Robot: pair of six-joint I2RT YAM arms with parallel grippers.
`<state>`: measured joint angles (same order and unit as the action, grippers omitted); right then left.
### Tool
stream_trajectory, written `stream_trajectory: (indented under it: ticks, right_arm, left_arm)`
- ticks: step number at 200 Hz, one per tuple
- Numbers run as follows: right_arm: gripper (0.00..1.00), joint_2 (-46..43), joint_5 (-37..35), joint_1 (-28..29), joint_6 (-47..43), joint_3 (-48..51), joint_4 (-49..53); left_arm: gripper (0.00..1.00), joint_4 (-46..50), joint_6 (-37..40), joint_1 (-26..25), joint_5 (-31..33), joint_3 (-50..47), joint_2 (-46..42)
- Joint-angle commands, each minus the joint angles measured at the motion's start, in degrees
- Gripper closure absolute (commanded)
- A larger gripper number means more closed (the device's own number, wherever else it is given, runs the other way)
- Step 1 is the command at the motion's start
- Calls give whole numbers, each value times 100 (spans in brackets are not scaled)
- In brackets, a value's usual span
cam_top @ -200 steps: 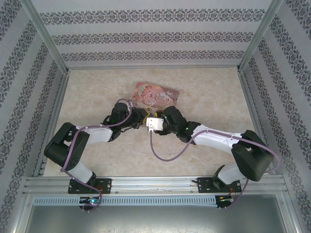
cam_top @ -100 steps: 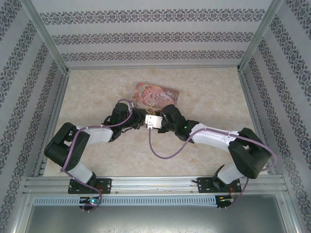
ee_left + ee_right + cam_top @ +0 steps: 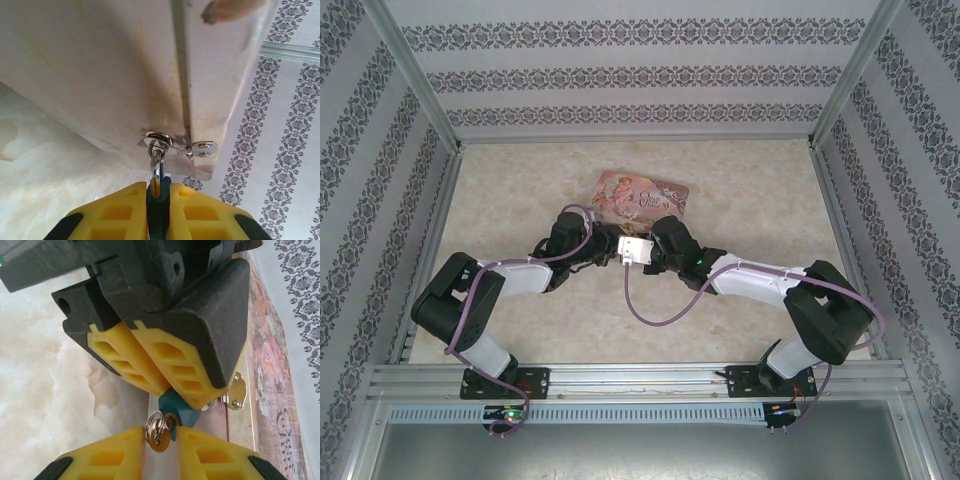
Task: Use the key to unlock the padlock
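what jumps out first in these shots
The two arms meet nose to nose mid-table, just in front of a pink illustrated tin. Up close, the left hand clamps the teal padlock, whose silver shackle hangs through the tin's hasp ring. The key sits between the fingertips of the right hand, next to the padlock.

Pale walls [image 3: 640, 75] with dark floral-patterned stripes, aluminium frame posts [image 3: 412, 75], cream marbled tabletop [image 3: 750, 190].
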<state>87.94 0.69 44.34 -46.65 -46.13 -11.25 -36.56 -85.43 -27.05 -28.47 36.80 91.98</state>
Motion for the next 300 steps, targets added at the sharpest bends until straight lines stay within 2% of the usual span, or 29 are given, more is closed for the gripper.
stream_trajectory:
  ticks: [1,79,137,197,235,300]
  right_arm:
    - [79,83,-25,-39,177,-79,-211]
    - [86,222,-146,14,452,-23,-474]
    - [100,294,-192,69,525,-19,-521]
    - [100,285,-257,111,721,16,-595]
    - [100,258,-300,145,1279,61,-752]
    - [100,335,-475,297,2838,292,-1579]
  left_arm:
    - [86,-387,-67,-84,-37,227,-5]
    - [86,-405,-89,-130,-34,292,55]
    - [86,-405,-92,-144,-27,292,66]
    - [86,-438,-102,-143,-40,258,75]
    - [86,-475,-110,-161,-29,223,74]
    - [86,-561,-124,-187,16,118,126]
